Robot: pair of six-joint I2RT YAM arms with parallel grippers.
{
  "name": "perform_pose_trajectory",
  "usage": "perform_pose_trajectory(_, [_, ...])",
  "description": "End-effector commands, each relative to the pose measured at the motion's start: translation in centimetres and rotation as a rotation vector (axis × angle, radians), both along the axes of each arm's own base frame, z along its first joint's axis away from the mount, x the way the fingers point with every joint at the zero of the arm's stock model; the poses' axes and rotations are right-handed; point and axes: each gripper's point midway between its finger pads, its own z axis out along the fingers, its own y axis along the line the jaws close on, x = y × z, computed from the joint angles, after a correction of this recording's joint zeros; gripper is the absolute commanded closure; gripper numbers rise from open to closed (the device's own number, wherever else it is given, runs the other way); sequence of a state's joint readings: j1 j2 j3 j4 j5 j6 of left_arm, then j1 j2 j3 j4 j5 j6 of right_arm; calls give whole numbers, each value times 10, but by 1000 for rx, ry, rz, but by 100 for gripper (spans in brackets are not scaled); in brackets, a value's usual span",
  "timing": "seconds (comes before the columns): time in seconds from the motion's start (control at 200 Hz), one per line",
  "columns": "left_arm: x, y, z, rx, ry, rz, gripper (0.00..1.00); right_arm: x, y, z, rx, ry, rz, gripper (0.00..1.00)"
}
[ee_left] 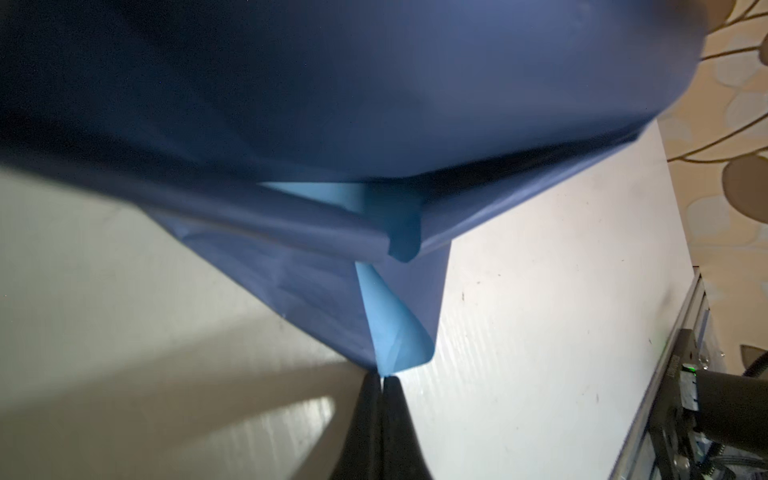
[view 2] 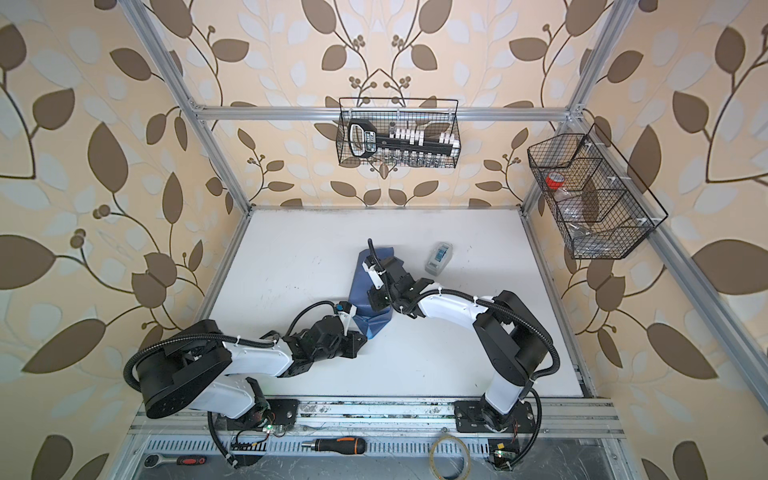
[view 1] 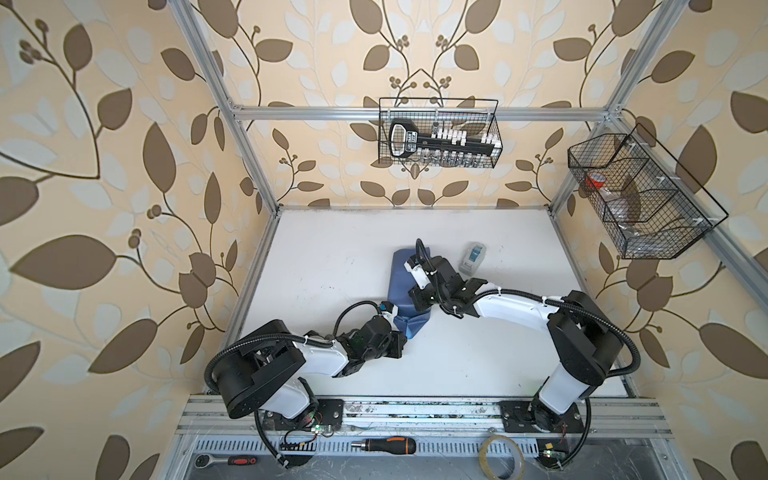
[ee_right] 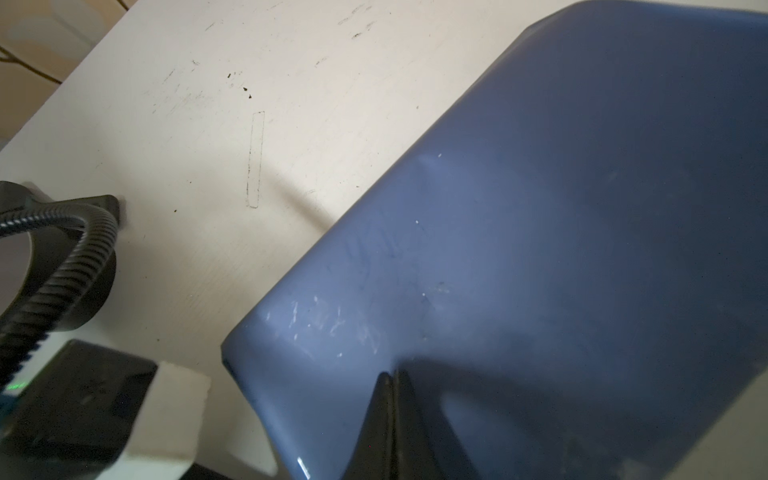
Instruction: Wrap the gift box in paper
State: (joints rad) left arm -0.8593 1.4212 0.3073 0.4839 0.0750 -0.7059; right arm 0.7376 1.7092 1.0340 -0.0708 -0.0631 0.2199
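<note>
**Item 1, paper** (view 1: 400,286): the dusky-blue face is outward, wrapped over a block shape. It lies near the middle of the white worktop (view 1: 332,270), with its long axis running from 12 to 6 o'clock. At the 6 o'clock end a loose flap tapers to a point on the worktop. In the left wrist view this flap curls to show the light sky-blue face. The gift box is hidden under the paper.

**Item 2, left hand** (ee_left: 381,379): it sits at the 6 o'clock end of the parcel. The fingers are pressed together and pinch the tip of the flap.

**Item 3, right hand** (ee_right: 392,376): it reaches in from 4 o'clock over the parcel. The fingers are closed and the tips rest against the dusky top face. Whether any paper is caught between them cannot be told.

**Item 4, tape dispenser** (view 1: 472,258): small and grey, it stands at 2 o'clock of the parcel, apart from it.

**Item 5, wire baskets:** one hangs on the far rail at 12 o'clock (view 1: 438,133) and one on the side rail at 2 o'clock (view 1: 640,195).

**Item 6, front tray, at 6 o'clock:**
- ratchet (view 1: 226,460)
- screwdriver (view 1: 384,445)
- clear tape roll (view 1: 500,459)
</note>
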Motion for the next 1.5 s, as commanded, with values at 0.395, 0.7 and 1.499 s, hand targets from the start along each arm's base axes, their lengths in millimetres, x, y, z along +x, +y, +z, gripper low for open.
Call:
perform_pose_trajectory(0.395, [32,34,31,-4,12,66,95,-19,-7,-37,-83,112,24,96])
perform_pose_trajectory(0.7, [60,25,31,43,-35,72,96,-19,-7,-36,-89,111,28,96])
perform_pose_trajectory(1.499, [22,23,-20,151,12,14,97,-18,-11,-39,-94,112,21,97])
